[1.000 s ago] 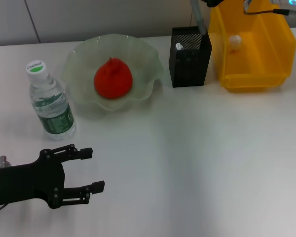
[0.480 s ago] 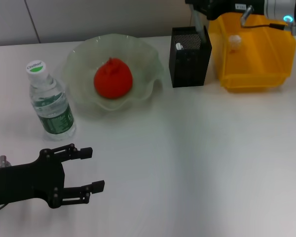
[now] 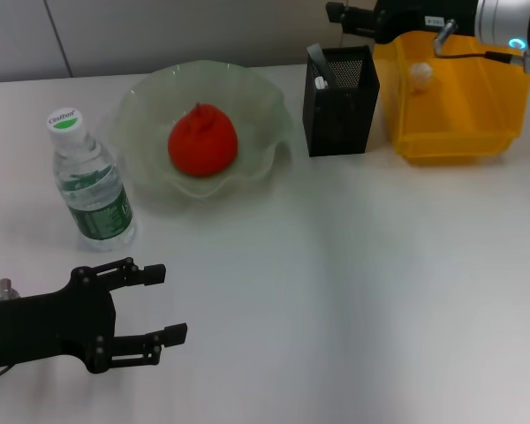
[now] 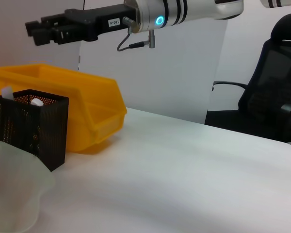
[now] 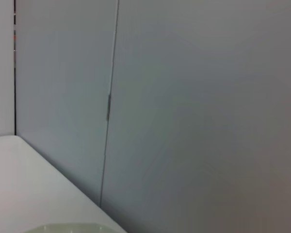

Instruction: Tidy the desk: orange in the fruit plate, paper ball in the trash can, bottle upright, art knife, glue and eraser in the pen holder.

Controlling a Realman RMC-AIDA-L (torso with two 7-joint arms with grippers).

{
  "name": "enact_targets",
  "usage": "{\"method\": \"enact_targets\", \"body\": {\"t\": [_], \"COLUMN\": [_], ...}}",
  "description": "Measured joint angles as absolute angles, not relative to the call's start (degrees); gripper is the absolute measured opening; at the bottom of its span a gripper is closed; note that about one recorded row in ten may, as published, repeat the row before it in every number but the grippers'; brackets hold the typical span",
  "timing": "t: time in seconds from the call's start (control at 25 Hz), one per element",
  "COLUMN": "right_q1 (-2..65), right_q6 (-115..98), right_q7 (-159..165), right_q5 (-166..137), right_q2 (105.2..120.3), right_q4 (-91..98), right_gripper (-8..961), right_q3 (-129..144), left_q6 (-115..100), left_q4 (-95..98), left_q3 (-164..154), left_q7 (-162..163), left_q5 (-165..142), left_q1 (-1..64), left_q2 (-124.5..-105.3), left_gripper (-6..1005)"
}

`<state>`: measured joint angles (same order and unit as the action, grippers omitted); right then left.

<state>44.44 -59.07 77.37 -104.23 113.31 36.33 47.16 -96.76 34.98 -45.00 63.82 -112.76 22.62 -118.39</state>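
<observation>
The orange point(image 3: 201, 141) lies in the pale green fruit plate point(image 3: 274, 110). To its left the bottle point(image 3: 88, 181) stands upright. The black mesh pen holder point(image 3: 343, 106) holds a grey art knife point(image 3: 319, 62) leaning at its left corner and a white item point(image 3: 321, 83). A paper ball point(image 3: 420, 72) rests in the yellow trash can point(image 3: 464, 132). My right gripper point(image 3: 334, 11) hovers open above the pen holder, nothing in it; it also shows in the left wrist view point(image 4: 35, 30). My left gripper point(image 3: 172, 304) is open, low over the near left of the table.
The left wrist view shows the pen holder point(image 4: 31, 126), the trash can point(image 4: 82, 104), the plate's rim point(image 4: 19, 194) and a black office chair point(image 4: 271, 97) beyond the table's far edge. The right wrist view shows only a wall, the table's edge and a bit of the plate's rim.
The right gripper moved left over the pen holder and let go of the grey art knife, which now leans inside it. The left arm has not moved.
</observation>
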Motion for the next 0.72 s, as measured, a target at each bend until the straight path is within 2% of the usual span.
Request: {"method": "enact_targets", "body": {"t": [0.08, 0.12, 0.16, 0.28, 0.32, 0.36, 0.4, 0.44, 0.52, 0.6, 0.72], "right_q1": [43.2, 40.7, 40.7, 34.9, 30.6, 30.6, 26.7, 26.7, 21.4, 19.6, 14.9], "right_q6": [-60.5, -63.5, -63.5, -71.1, -77.2, -77.2, -82.5, -82.5, -89.0, -91.0, -97.1], "right_q7": [79.2, 82.9, 82.9, 88.7, 91.8, 91.8, 95.0, 95.0, 99.4, 99.8, 97.3], "right_q5": [-104.2, -104.4, -104.4, -104.6, -104.6, -104.6, -104.5, -104.5, -104.4, -104.4, -104.5], "right_q2": [113.66, 114.62, 114.62, 117.27, 118.69, 118.69, 119.18, 119.18, 119.17, 119.17, 119.17], "right_q4": [38.7, 43.7, 43.7, 54.3, 61.7, 61.7, 66.4, 66.4, 70.4, 71.0, 70.9], "right_gripper": [483, 502, 521, 579, 598, 617, 636, 660, 709, 758, 758], "right_q3": [47.1, 47.6, 47.6, 47.9, 48.6, 48.6, 50.5, 50.5, 53.5, 53.9, 53.5], "left_q6": [-96.8, -96.9, -97.0, -97.2, -98.1, -98.1, -99.1, -99.5, -101.7, -103.0, -104.2], "left_q4": [35.0, 35.0, 35.0, 35.0, 35.0, 35.0, 35.0, 34.9, 34.8, 34.7, 33.8], "left_q3": [-45.0, -45.0, -45.0, -44.9, -43.9, -43.9, -43.2, -43.0, -42.8, -42.8, -42.8], "left_q7": [63.8, 64.0, 64.2, 64.4, 64.5, 64.5, 64.6, 64.6, 64.6, 65.4, 67.8], "left_q5": [-112.8, -112.8, -112.7, -112.7, -112.6, -112.6, -112.5, -112.4, -112.1, -112.0, -112.0], "left_q1": [22.6, 22.6, 22.6, 22.6, 22.6, 22.6, 22.6, 22.6, 22.8, 23.2, 24.3], "left_q2": [-118.39, -118.36, -118.34, -118.29, -118.18, -118.18, -118.16, -118.17, -118.18, -118.13, -117.71], "left_gripper": [834, 834, 834, 835, 835, 835, 835, 835, 835, 835, 835]}}
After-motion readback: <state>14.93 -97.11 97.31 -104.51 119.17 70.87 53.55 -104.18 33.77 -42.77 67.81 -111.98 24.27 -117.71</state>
